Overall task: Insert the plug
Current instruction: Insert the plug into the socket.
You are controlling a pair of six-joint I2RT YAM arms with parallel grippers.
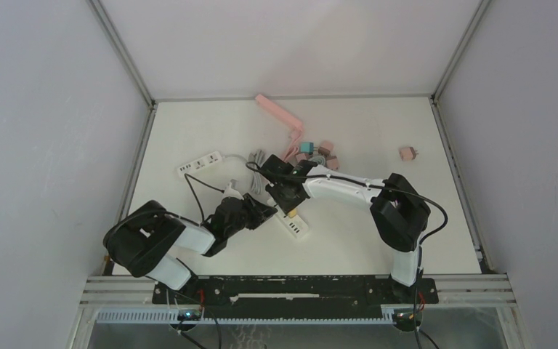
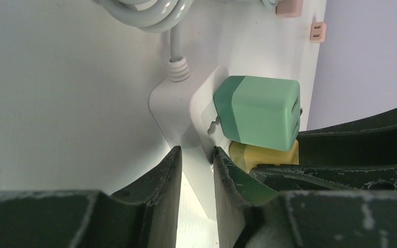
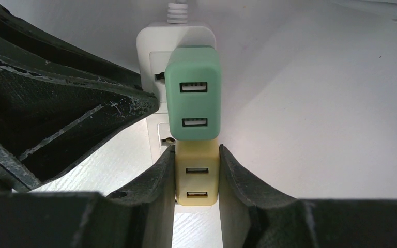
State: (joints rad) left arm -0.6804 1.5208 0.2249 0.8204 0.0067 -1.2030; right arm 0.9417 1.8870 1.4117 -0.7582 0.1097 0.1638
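A white power strip [image 1: 298, 226] lies mid-table with a green plug [image 3: 193, 98] seated in its socket nearest the cord. Just below that, a yellow plug [image 3: 197, 170] stands against the strip's face, and my right gripper [image 3: 196, 150] is shut on its two sides. My left gripper [image 2: 196, 150] is shut across the strip's body [image 2: 178, 111], holding it from the left. In the left wrist view the green plug [image 2: 258, 111] sits above the yellow plug [image 2: 266, 155]. The yellow plug's prongs are hidden.
A second white power strip [image 1: 200, 163] lies at the back left, with a coiled grey cable [image 1: 256, 161] beside it. A pink bar [image 1: 280, 115] and several small plugs [image 1: 320, 151] lie behind the grippers. A pink plug [image 1: 407, 153] sits far right.
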